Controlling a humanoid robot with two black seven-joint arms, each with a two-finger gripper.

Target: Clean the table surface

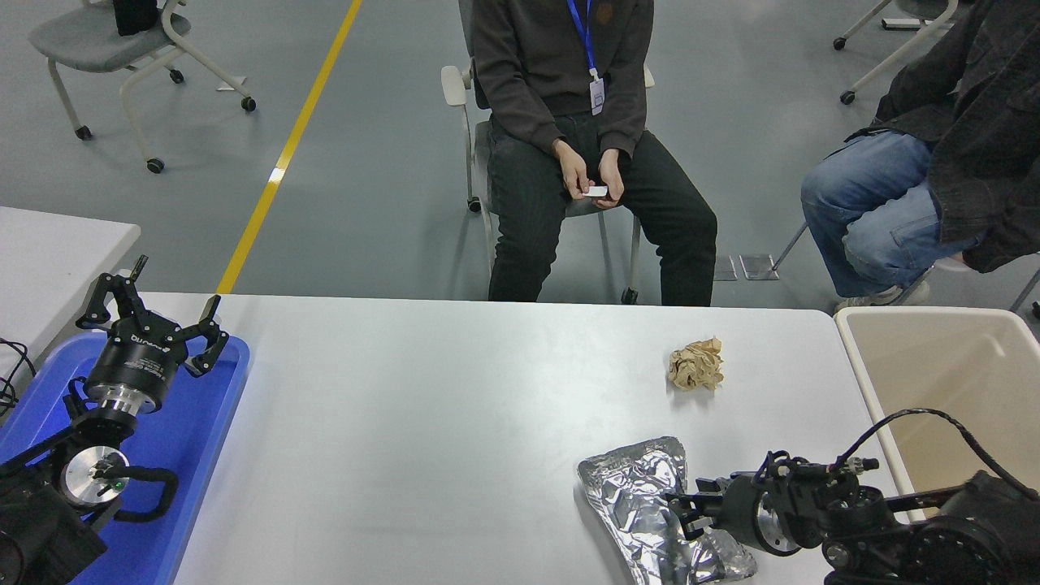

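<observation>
Grey, smooth floor [390, 162] with soft reflections of overhead light. Crossed by a yellow line [284, 154] running diagonally from the top edge down toward the near furniture. At upper left, a grey-seated chair on castors [106, 49], pale frame, something dark on the seat. At upper right, legs of another wheeled chair [886, 41]. In the middle, a light-framed chair [463, 89] occupied by a seated person in dark clothes [569, 106]. At right, a second seated person in jeans [910, 195]. At the left edge, a corner of a smaller white table [49, 252]. At lower right, a beige bin [942, 366].
</observation>
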